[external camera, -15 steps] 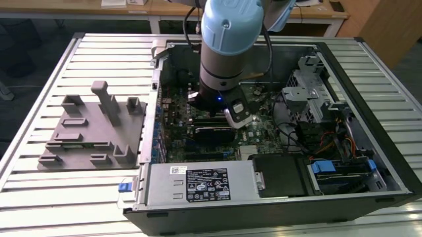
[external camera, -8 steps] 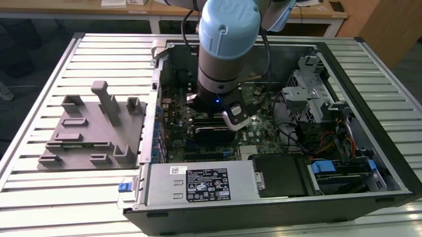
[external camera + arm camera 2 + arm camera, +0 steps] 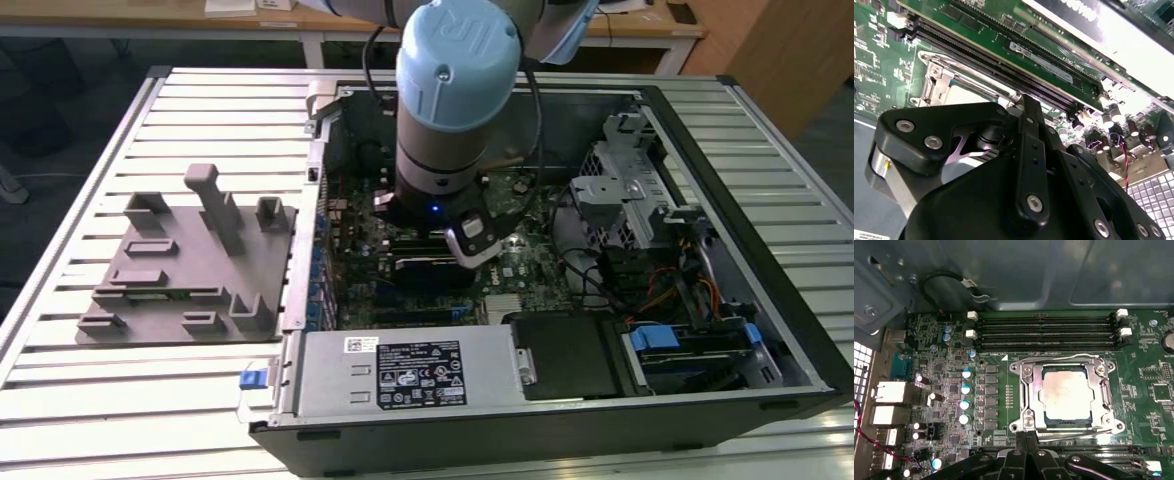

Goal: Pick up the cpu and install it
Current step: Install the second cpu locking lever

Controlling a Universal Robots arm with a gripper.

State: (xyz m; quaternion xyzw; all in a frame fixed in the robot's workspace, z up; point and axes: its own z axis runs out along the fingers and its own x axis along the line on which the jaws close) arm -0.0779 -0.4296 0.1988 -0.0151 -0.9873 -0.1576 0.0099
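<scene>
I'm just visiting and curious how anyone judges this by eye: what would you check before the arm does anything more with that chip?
1. Chip lies inside the socket frame: ok.
2. Chip sits flat and square: looks ok in the first wrist view, exact seating cannot tell.
3. Gripper is close beside the socket frame, over the green board: ok.
4. Gripper holds nothing: ok.
5. Memory slots are free of stray parts: ok.

pc case (image 3: 561, 420) sits open on the bench (image 3: 80, 400), holder block (image 3: 187, 270) at its 9 o'clock; cpu (image 3: 1064, 392) in the socket (image 3: 1026, 390).
</scene>
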